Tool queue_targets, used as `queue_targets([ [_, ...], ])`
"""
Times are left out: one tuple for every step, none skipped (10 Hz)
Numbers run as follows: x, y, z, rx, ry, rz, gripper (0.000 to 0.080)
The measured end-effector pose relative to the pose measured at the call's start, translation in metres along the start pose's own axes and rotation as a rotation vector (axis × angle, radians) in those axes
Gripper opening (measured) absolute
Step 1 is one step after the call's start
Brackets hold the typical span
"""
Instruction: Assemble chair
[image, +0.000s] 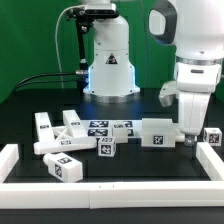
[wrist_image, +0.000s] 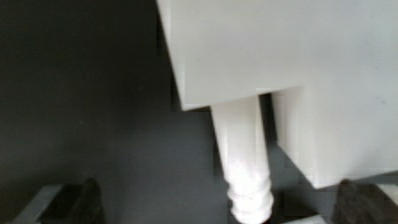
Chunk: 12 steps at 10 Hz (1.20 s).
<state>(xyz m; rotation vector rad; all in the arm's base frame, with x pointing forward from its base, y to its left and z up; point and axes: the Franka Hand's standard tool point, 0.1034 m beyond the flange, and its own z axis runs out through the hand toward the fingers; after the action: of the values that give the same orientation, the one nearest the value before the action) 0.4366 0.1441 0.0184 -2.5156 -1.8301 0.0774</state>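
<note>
Chair not assembled: chair pieces (image: 75, 135) lie loose on the black table (image: 150, 165). Main cluster is on the exterior view's left: a bar (image: 42, 125) at the far-left end, longer bars lying beside it, a small cube (image: 105, 148) toward the middle, and a tagged piece (image: 65, 165) nearest the camera. A tagged block (image: 155, 132) sits apart, right of centre. One more piece, the edge part (image: 212, 137), is at the exterior view's far right, by the rail.

Gripper (image: 189, 140) is down at table level between the tagged block and the edge part, just beside both; contact can't be judged from the exterior view. In the wrist view the gripper (wrist_image: 214, 205) has its fingertips (wrist_image: 63, 200) spread wide at the frame corners, holding nothing. Between them lies a white peg (wrist_image: 244, 160) with a ribbed tip, running out from under a white panel (wrist_image: 267, 50). Neither finger touches the peg.

The marker board (image: 112, 126) lies flat behind the small cube. The white border rail (image: 110, 187) runs along the near edge and up both sides. The arm's base (image: 108, 60) stands at far centre.
</note>
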Motion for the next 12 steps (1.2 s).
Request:
queue_targets([
  [-0.0008,-0.0019,0.0045,0.005,-0.003,0.003,0.0648],
  [-0.0011,-0.0033,0.0084,0.009,-0.005,0.013,0.0648],
  [-0.0012,-0.0036,0.0113,0.009,-0.003,0.015,0.0648],
  [-0.0018,-0.0040,0.0128,0.010,-0.004,0.018,0.0648],
  [-0.0023,-0.0037,0.0130,0.010,-0.004,0.025,0.0648],
  [-0.0026,-0.0036,0.0130,0.011,-0.004,0.026,0.0525],
  [-0.0028,-0.0034,0.0130,0.011,-0.004,0.026,0.0390],
  [-0.0030,-0.0033,0.0130,0.011,-0.004,0.027,0.0390],
  [-0.0032,-0.0032,0.0130,0.011,-0.004,0.027,0.0216],
  [-0.0035,-0.0029,0.0129,0.010,-0.005,0.028,0.0120],
  [-0.0038,-0.0027,0.0119,0.013,-0.007,0.029,0.0120],
  [-0.0050,-0.0008,0.0043,0.024,-0.018,0.030,0.0120],
])
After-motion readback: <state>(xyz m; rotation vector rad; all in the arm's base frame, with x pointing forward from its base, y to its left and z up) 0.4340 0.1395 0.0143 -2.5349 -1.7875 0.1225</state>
